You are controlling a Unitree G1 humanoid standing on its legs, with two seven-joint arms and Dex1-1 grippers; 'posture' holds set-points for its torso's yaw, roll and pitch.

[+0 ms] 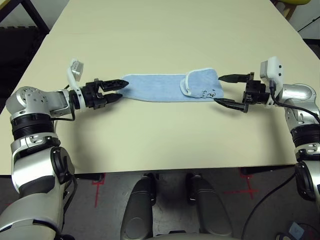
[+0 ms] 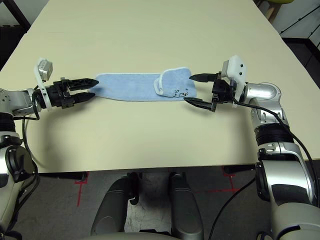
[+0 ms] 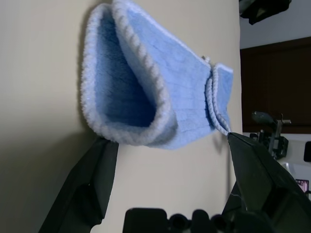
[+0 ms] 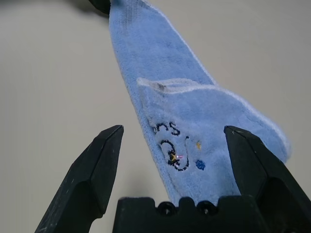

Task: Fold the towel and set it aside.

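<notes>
**Both Pincers Stand Open at Either End of the Folded Towel**

With twelve o'clock pointing away from the robot, the light-blue towel [image 1: 155, 88] lies on the pale table [image 1: 150, 135] as a long strip running from nine to three. At its three o'clock end a short flap [image 1: 199, 80] is folded over on top, its white-edged end facing nine; dark embroidery [image 4: 174, 154] shows on it, toward five o'clock.

The left gripper [image 1: 124, 88] is at the strip's nine o'clock end, its two black fingers spread wide and pointing toward three. It grips nothing. The tips are right at the cloth, where the layers gape in a rounded fold; whether they touch it, I cannot tell.

The right gripper [image 1: 217, 90] is at the three o'clock end, pointing back toward nine. Its fingers are also wide apart, with part of the flap lying between them and no grip on it. Whether either finger brushes the cloth is unclear.
</notes>
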